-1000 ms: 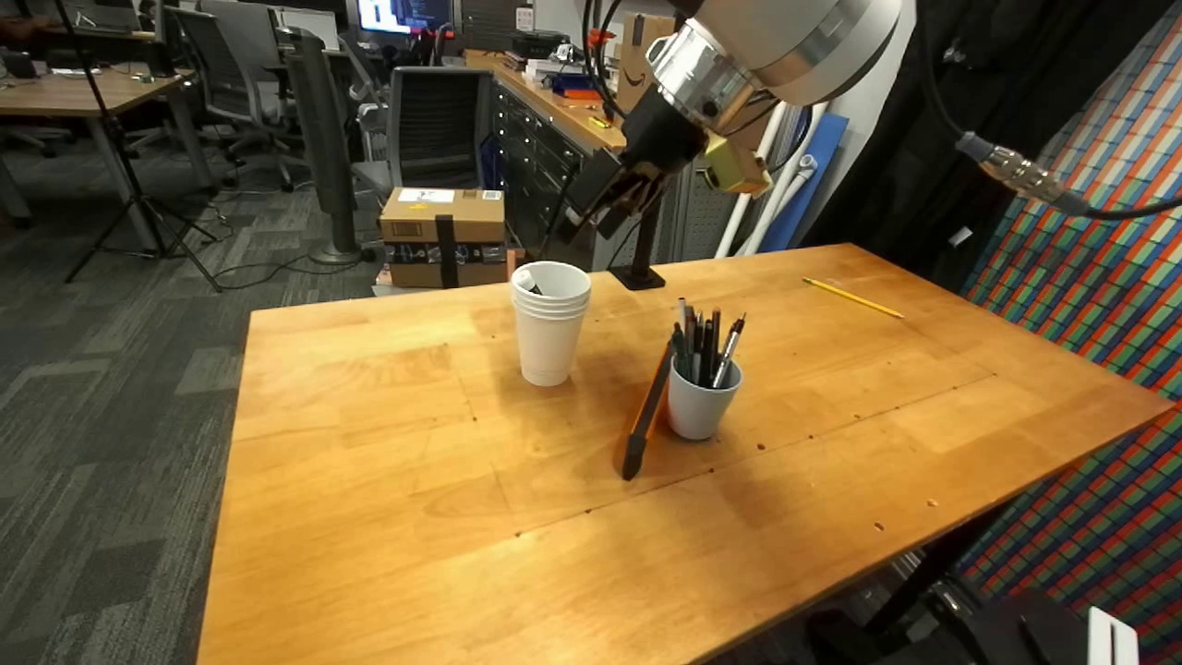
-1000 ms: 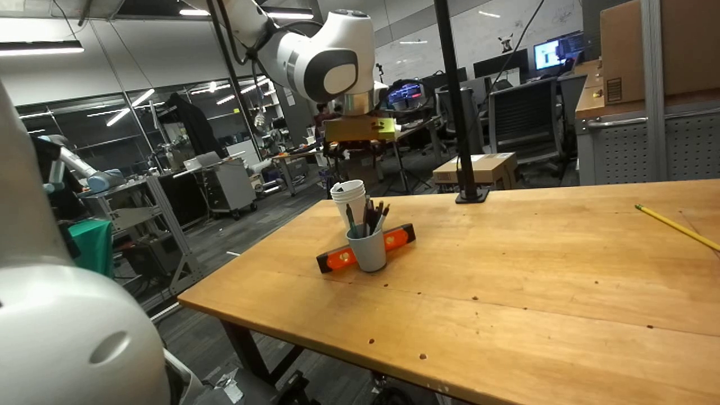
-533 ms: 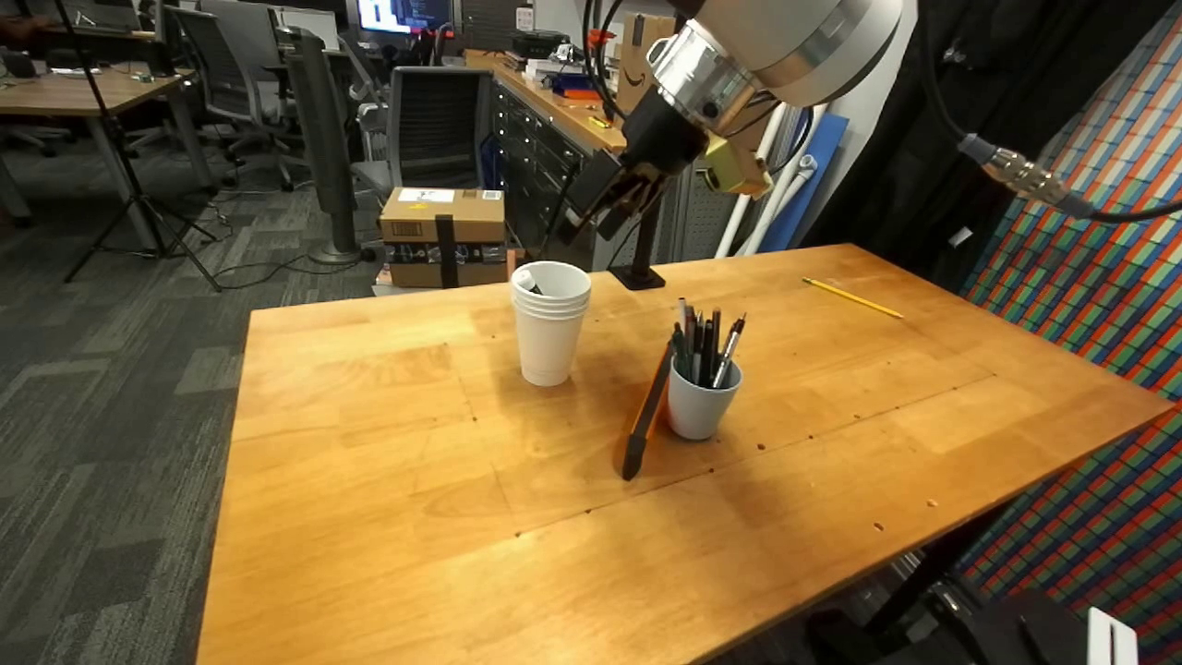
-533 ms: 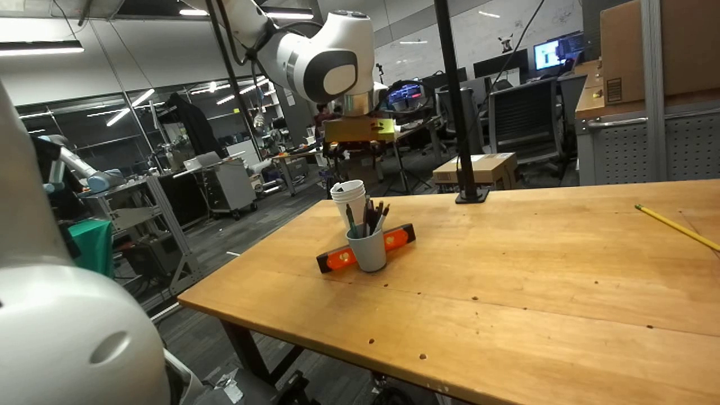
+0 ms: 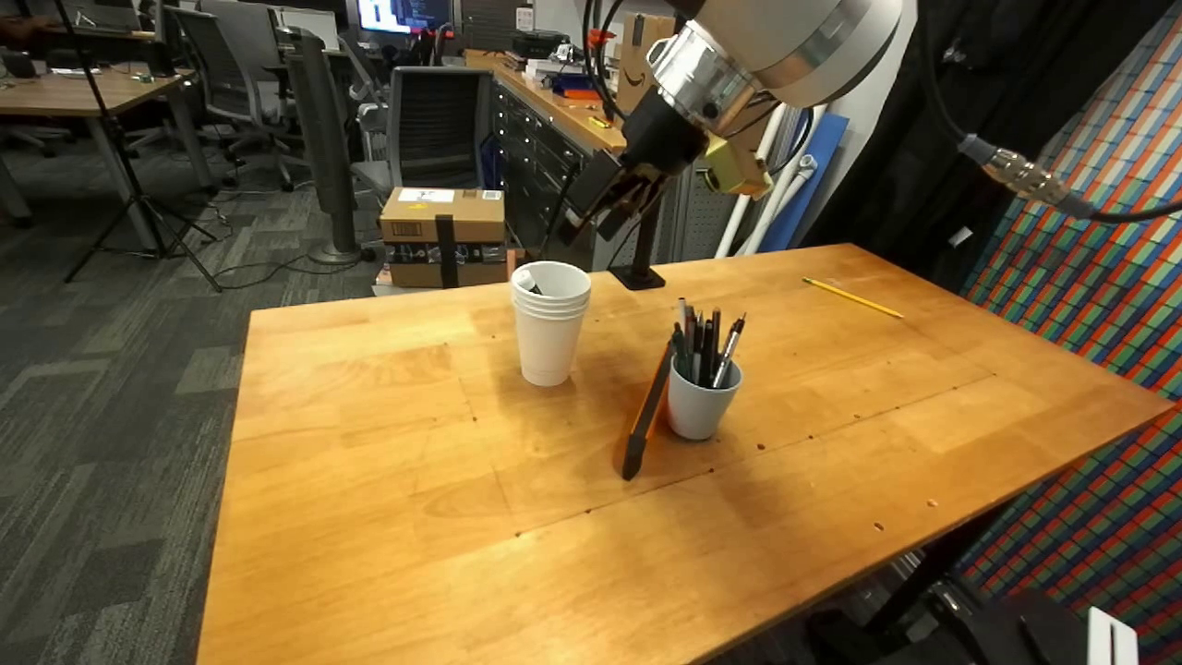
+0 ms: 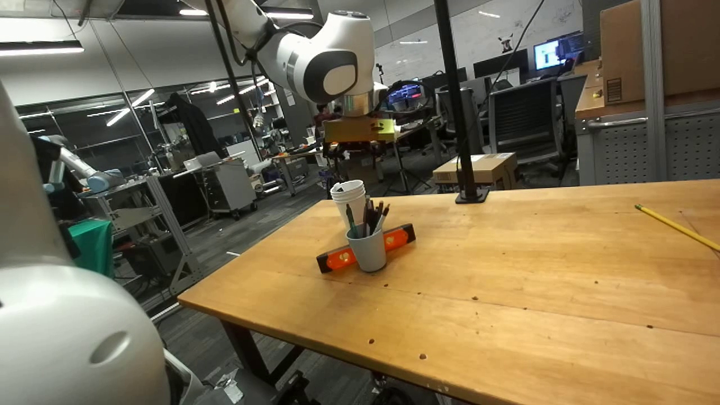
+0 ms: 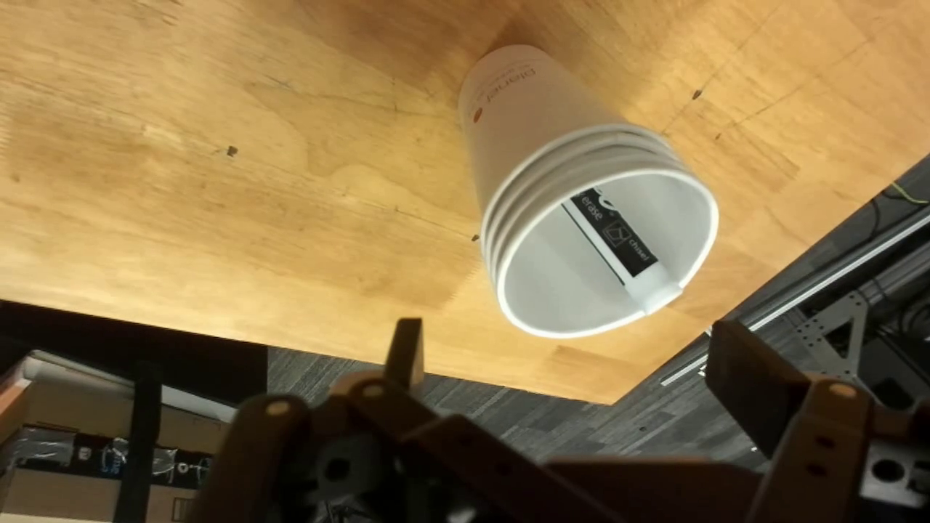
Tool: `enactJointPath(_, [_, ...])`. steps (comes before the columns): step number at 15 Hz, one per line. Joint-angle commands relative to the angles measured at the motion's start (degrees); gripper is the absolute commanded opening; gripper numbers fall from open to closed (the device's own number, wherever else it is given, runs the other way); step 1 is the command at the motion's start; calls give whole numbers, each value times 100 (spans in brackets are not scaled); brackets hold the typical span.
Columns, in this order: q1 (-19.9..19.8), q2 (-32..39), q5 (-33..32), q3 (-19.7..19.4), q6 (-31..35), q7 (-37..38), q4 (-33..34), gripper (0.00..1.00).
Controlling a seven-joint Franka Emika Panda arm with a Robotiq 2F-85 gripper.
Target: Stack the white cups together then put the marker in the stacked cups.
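Wrist view: dry-erase marker (image 7: 614, 236) is leaned inside nested paper cups (image 7: 545, 138), upper end toward the gripper (image 7: 563, 335), whose empty fingers (image 7: 405, 354) are parted, touching neither

The arm (image 6: 329, 59) holds its gripper (image 7: 567, 352) tilted downward, fingers (image 7: 748, 381) spread apart.

An orange level (image 5: 650, 409) sits just beside the grey pen cup (image 5: 699, 413) — a yellow pencil (image 5: 853, 298) lies well apart from that cup.
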Motion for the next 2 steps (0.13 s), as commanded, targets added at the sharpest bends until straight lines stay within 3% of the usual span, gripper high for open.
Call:
enactJointPath(1, [-32, 0, -15, 34, -7, 19, 7, 100])
enactJointPath(2, [-32, 0, -15, 34, -7, 19, 7, 100])
